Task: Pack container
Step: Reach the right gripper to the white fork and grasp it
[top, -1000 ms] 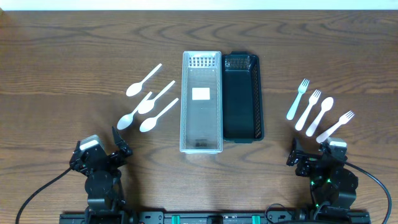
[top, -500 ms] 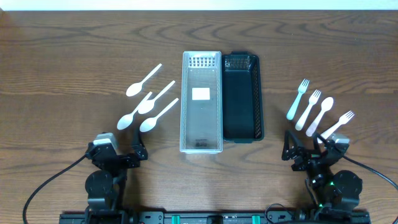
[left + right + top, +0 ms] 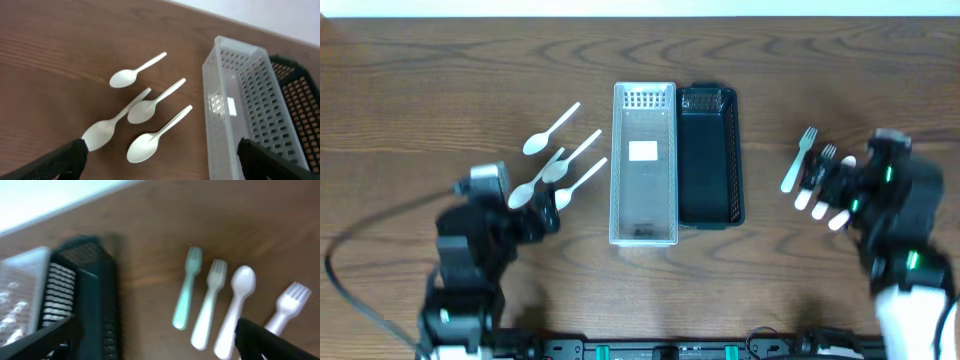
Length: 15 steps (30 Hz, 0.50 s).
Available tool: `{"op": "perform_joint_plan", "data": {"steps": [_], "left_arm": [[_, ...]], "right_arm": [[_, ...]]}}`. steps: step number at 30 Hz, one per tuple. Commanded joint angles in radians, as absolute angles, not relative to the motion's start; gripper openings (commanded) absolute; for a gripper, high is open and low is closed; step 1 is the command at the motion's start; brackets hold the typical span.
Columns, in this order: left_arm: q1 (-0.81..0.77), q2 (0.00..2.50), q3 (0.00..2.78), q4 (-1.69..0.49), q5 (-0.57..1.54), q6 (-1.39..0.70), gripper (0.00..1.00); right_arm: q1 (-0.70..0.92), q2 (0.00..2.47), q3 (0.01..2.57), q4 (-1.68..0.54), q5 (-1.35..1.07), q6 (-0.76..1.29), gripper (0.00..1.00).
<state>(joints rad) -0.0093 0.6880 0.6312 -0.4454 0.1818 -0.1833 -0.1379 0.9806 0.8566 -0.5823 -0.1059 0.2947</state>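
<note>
A dark wood table carries two bins side by side at its middle: a clear bin and a black bin. Both look empty, apart from a white label in the clear one. Packing seems not yet begun. Four spoons lie left of the clear bin. Three forks and one more spoon lie right of the black bin. The left gripper hangs by the spoons, jaws wide. The right gripper hovers over the forks, jaws wide, nothing held.

White spoons, clear perforated bin, black mesh bin, seemingly mint fork, woodgrain table
</note>
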Motion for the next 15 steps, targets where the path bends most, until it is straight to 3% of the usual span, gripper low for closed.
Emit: {"op": "perform_joint_plan", "data": {"steps": [1,7,12,15], "left_arm": [[-0.005,0.871,0.790,-0.494,0.194,-0.093,0.98],[-0.005,1.140,0.972,-0.583,0.191,-0.015,0.98],[-0.005,1.264,0.982,-0.600,0.191,-0.015,0.98],[-0.005,1.301,0.982,-0.625,0.191,-0.015,0.98]], "right_arm": [[-0.198,1.173,1.003,-0.646,-0.001,0.264,0.99],[-0.308,1.435,1.131,-0.662,-0.105,0.247,0.99],[-0.381,1.573,1.129,-0.721,-0.006,0.310,0.99],[-0.431,1.641,1.129,-0.746,-0.019,0.350,0.88]]}}
